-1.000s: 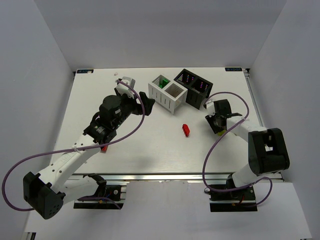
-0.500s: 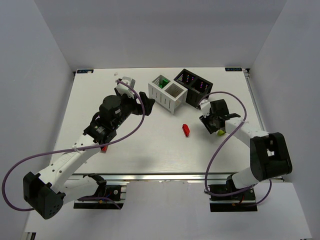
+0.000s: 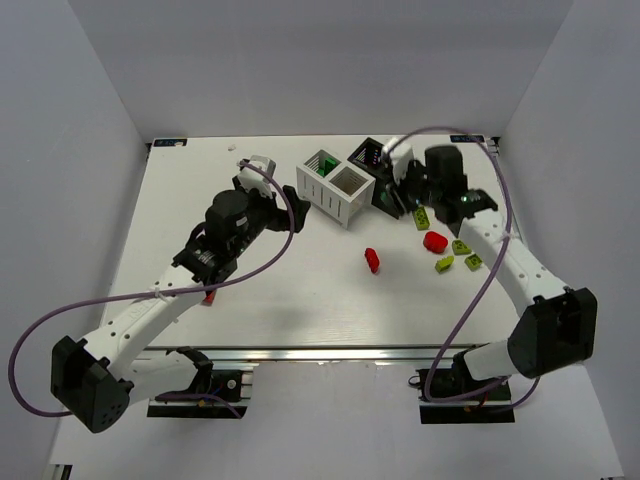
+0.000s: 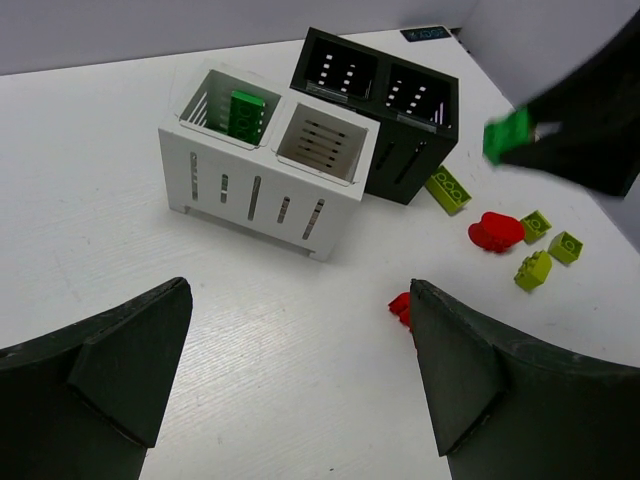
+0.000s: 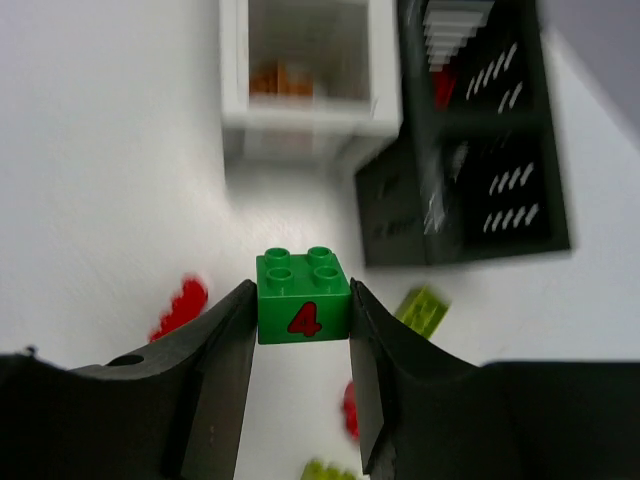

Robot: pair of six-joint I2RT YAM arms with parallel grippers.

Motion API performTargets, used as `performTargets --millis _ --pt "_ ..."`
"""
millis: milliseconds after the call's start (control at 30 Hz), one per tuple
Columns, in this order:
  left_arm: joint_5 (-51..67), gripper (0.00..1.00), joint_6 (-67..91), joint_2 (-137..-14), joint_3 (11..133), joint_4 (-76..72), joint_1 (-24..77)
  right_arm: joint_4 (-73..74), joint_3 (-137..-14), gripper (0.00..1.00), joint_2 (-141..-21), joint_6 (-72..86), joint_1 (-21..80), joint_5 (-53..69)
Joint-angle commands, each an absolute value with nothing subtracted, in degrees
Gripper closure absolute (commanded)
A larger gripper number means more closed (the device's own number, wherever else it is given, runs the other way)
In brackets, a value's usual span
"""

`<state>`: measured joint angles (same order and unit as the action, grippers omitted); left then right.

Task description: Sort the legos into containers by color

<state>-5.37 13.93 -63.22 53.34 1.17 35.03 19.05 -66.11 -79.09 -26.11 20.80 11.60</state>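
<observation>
— What lies around the right gripper (image 5: pixel 300 325)?
— Loose yellow-green bricks (image 3: pixel 444 264) and a red brick (image 3: pixel 434 241) lie on the table (image 3: pixel 200 200) nearby. The black bin (image 4: pixel 400 110) stands between it and the white bin (image 4: pixel 260 170).
— And the green brick (image 5: pixel 303 298)?
— It is clamped between that gripper's fingers, studs up, in the air beside the black bin.
— And the left gripper (image 4: pixel 298 300)?
— Its jaws are apart and empty, near the white bin.

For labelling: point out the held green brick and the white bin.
green brick (image 5: pixel 303 316), right wrist view, numbered front face.
white bin (image 4: pixel 238 207), left wrist view, slotted front wall.
</observation>
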Motion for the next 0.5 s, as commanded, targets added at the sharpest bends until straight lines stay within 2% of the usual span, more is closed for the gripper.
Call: performTargets --millis 0,100,267,467 --pt "-6.59 0.02 12.75 -63.46 53.09 0.62 34.98 20.55 -77.32 1.00 -83.48 -24.61 20.92 22.64" --pt "-6.94 0.02 12.48 -63.90 53.09 0.88 34.98 21.79 -86.99 1.00 -90.59 -23.55 21.27 26.71" --pt "-7.56 0.02 12.22 -64.25 53.17 1.05 34.98 27.94 -107.61 1.00 -106.30 -23.91 22.15 26.02" --pt "-7.21 0.02 12.13 -63.46 53.44 1.32 34.98 26.73 -116.72 1.00 -117.24 -24.96 23.64 23.21"
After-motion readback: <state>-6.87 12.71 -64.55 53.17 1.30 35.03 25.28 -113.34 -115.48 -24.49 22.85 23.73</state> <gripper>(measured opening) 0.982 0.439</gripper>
